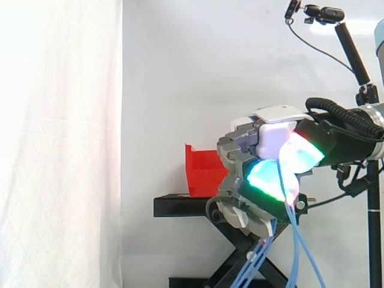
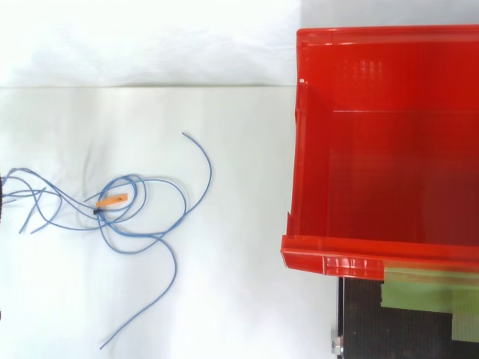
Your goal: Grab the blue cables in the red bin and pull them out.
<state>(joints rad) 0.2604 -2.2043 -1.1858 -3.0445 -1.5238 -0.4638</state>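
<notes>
The blue cables (image 2: 160, 236) lie in loose loops on the white surface left of the red bin (image 2: 337, 258), bundled at an orange tag (image 2: 112, 200). Some strands run off the left edge. The bin's inside shows only its bare red floor. In the side view the hand (image 1: 246, 144) hangs in front of and to the right of the red bin (image 1: 204, 171), at about bin height. Its fingers are curled, with pads glowing green and cyan. Blue cable strands (image 1: 298, 240) come out between the pads and hang down below the hand.
The bin sits on a black scissor stand (image 1: 180, 207) with green tape (image 2: 419, 288) on its top. A camera on a black pole (image 1: 324, 13) stands at the upper right. A white curtain (image 1: 60, 144) hangs at the left.
</notes>
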